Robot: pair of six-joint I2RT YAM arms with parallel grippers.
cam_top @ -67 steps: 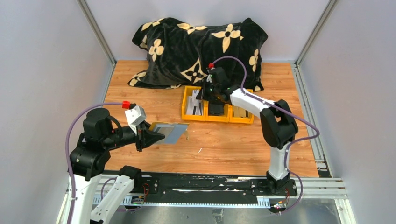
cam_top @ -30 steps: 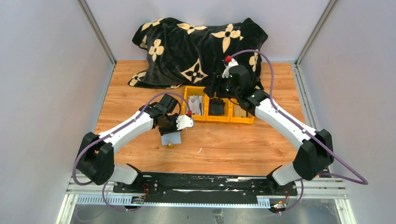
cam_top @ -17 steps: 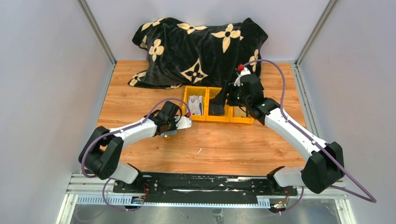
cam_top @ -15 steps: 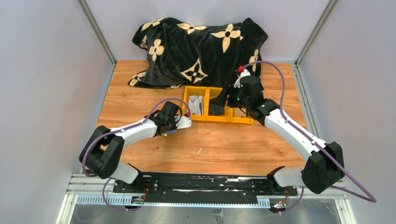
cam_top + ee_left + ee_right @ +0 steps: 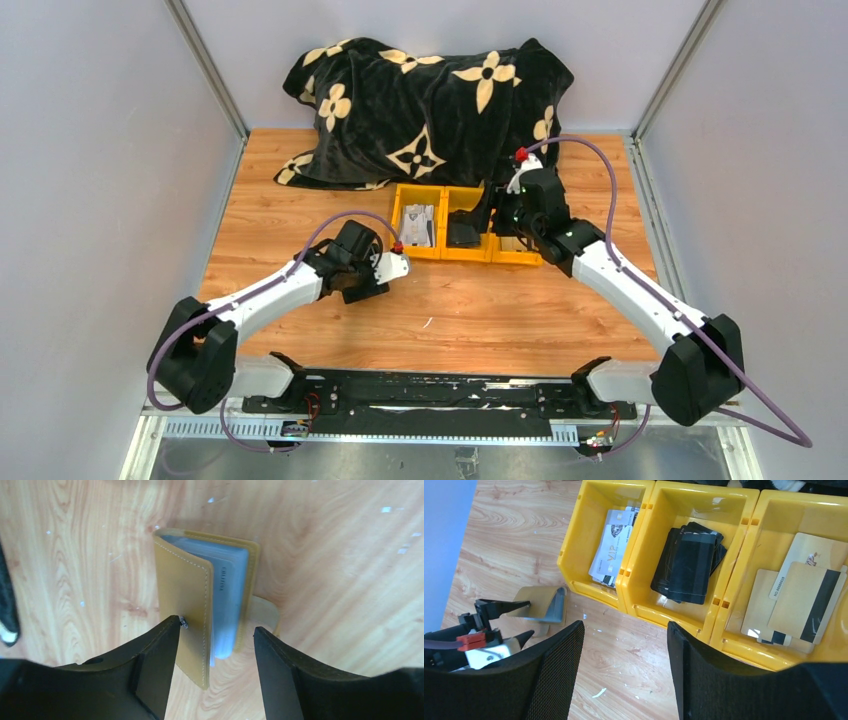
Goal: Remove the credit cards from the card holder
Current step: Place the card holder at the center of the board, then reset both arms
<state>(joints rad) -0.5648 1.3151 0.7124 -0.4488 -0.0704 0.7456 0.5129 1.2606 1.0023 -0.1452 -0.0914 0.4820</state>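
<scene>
Bins [image 5: 572,555]: the credit cards [image 5: 610,554] in the left one read "VIP". Holder [image 5: 182,587]: it stands half-open on the table [image 5: 330,550] near that bin, and I can't read its inner print. Left gripper [image 5: 216,627]: clamped a second ago, now spread around the holder. Right gripper [image 5: 625,625]: agape and empty over the bins.

Whitish card [image 5: 610,555], left yellow bin [image 5: 572,560]: "VIP" in large letters; the finer print around it is too small to read.
Beige card [image 5: 811,550], right yellow bin [image 5: 804,515]: "NO." then a row of digits, mostly eights; the exact number is unclear.
Card holder [image 5: 182,595], blue-grey pocket: one short dark word printed sideways, too blurred to read.
Top view: nothing legible.
</scene>
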